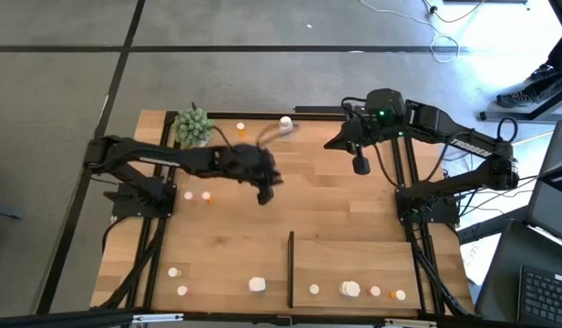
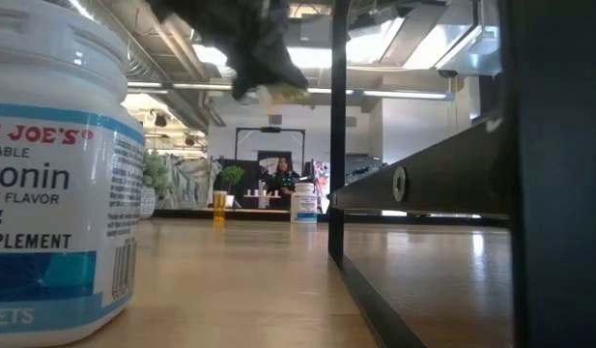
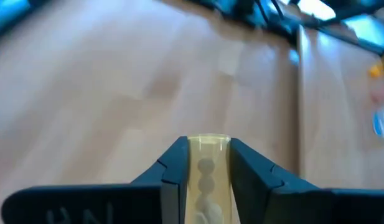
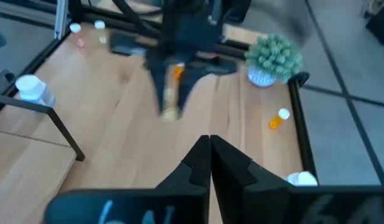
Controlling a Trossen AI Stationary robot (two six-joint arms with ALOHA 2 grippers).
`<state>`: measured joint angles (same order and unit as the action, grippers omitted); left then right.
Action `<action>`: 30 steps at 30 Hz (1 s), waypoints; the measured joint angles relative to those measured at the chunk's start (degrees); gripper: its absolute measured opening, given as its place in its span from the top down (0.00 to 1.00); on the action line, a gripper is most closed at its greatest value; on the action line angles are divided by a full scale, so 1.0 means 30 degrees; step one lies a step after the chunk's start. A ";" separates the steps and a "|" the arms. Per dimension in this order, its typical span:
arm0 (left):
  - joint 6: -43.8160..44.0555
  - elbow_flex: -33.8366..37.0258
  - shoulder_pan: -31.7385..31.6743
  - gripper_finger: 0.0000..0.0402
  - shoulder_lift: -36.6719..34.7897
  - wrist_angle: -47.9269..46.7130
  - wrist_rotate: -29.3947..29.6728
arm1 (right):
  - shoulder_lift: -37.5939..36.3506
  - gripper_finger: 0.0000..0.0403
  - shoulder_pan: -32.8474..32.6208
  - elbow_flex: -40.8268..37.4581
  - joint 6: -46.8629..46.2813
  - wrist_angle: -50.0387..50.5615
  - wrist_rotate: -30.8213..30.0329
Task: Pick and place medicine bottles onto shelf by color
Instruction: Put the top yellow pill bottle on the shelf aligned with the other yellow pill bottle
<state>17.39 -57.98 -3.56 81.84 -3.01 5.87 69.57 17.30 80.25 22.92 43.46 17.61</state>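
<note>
**Bottle held above mid-table**

My left gripper (image 1: 265, 189) reaches past the green plant ball (image 1: 193, 126), pinching what looks like an orange pill bottle (image 3: 207, 180), its cap hidden. My right gripper (image 4: 210, 163), pressed shut, waits beyond the shelf (image 1: 372, 264).

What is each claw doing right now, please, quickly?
Left claw: closed on a small translucent bottle with pills inside, above mid-table.
Right claw: shut, holding nothing, above the table, a little right of the middle.
</note>
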 joint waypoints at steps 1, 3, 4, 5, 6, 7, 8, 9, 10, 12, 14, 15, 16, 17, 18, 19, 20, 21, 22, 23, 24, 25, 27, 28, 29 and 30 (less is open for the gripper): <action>0.0000 -0.0001 -0.0188 0.81 -0.0523 0.0298 0.0408 | -0.0163 0.96 -0.0022 -0.0005 0.0014 0.0011 -0.0082; 0.0130 -0.0022 -0.0483 0.81 -0.1480 0.0385 0.1340 | -0.0463 0.96 -0.0082 -0.0007 0.0039 0.0009 -0.0511; 0.0256 -0.0015 -0.0611 0.81 -0.1943 0.0509 0.1819 | -0.0559 0.96 -0.0144 0.0000 0.0051 0.0002 -0.0767; 0.0527 -0.0015 -0.0710 0.81 -0.2334 0.0832 0.2328 | -0.0631 0.96 -0.0205 0.0000 0.0084 0.0010 -0.1042; 0.0824 -0.0015 -0.0785 0.81 -0.2654 0.1355 0.2850 | -0.0651 0.96 -0.0277 0.0000 0.0284 0.0024 -0.1271; 0.1154 -0.0015 -0.0848 0.81 -0.2938 0.2064 0.3314 | -0.0653 0.97 -0.0402 0.0000 0.0560 -0.0017 -0.1478; 0.1448 -0.0015 -0.0887 0.81 -0.3169 0.2836 0.3662 | -0.0653 0.97 -0.0518 0.0000 0.0871 -0.0048 -0.1682; 0.1747 -0.0015 -0.0951 0.81 -0.3335 0.3725 0.3923 | -0.0631 0.96 -0.0640 0.0000 0.1017 -0.0137 -0.1983; 0.2109 -0.0015 -0.1024 0.81 -0.3460 0.4684 0.4082 | -0.0586 0.96 -0.0786 0.0000 0.1070 -0.0379 -0.2232; 0.2846 -0.0015 -0.1120 0.81 -0.3560 0.6467 0.4508 | -0.0480 0.96 -0.1040 0.0000 0.1123 -0.0824 -0.2860; 0.3649 -0.0015 -0.1154 0.81 -0.3548 0.7634 0.5014 | -0.0442 0.97 -0.1332 0.0000 0.1524 -0.1029 -0.3484; 0.4093 -0.0015 -0.1156 0.81 -0.3527 0.8095 0.5252 | -0.0442 0.96 -0.1497 0.0000 0.1780 -0.1227 -0.3784; 0.4623 -0.0015 -0.1186 0.81 -0.3518 0.8449 0.5587 | -0.0449 0.97 -0.1683 0.0000 0.1951 -0.1446 -0.4123; 0.5245 -0.0015 -0.1239 0.81 -0.3449 0.8730 0.5802 | -0.0449 0.97 -0.1868 0.0000 0.1996 -0.1682 -0.4436; 0.5967 -0.0015 -0.1315 0.81 -0.3356 0.8902 0.5840 | -0.0449 0.97 -0.2054 0.0000 0.2054 -0.1932 -0.4740; 0.6864 -0.0014 -0.1390 0.81 -0.3288 0.8838 0.5858 | -0.0449 0.97 -0.2236 0.0000 0.2179 -0.2092 -0.5003; 0.7882 0.0015 -0.1506 0.81 -0.3261 0.8745 0.5864 | -0.0449 0.97 -0.2441 0.0000 0.2508 -0.2164 -0.5302; 0.8985 0.0022 -0.1671 0.81 -0.3254 0.8745 0.5858 | -0.0449 0.98 -0.2627 0.0000 0.2964 -0.2176 -0.5589; 1.0128 0.0022 -0.1853 0.81 -0.3268 0.8832 0.5857 | -0.0449 0.98 -0.2827 0.0000 0.3350 -0.2148 -0.5900; 1.1247 0.0015 -0.2041 0.81 -0.3287 0.8870 0.5846 | -0.0427 0.99 -0.3037 0.0000 0.3789 -0.2152 -0.6274; 1.2295 0.0015 -0.2207 0.81 -0.3298 0.8820 0.5760 | -0.0385 0.99 -0.3269 0.0000 0.4320 -0.2162 -0.6602; 1.3281 0.0015 -0.2359 0.81 -0.3285 0.8759 0.5653 | -0.0352 0.99 -0.3484 0.0000 0.4858 -0.2159 -0.6938; 1.5144 0.0015 -0.2654 0.81 -0.3276 0.8681 0.5533 | -0.0228 0.99 -0.3847 0.0000 0.5975 -0.2174 -0.7552; 1.6094 0.0015 -0.2747 0.81 -0.3276 0.8712 0.5500 | -0.0141 0.98 -0.4032 0.0000 0.6543 -0.2176 -0.7854; 1.7031 0.0015 -0.2843 0.81 -0.3276 0.8723 0.5422 | -0.0030 0.98 -0.4168 0.0000 0.7067 -0.2169 -0.8119; 1.8012 0.0015 -0.2934 0.81 -0.3276 0.8723 0.5272 | 0.0101 0.97 -0.4305 0.0000 0.7649 -0.2169 -0.8375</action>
<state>71.42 -57.93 -12.36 72.01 23.16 21.69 69.88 4.39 80.25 45.86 36.95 -7.51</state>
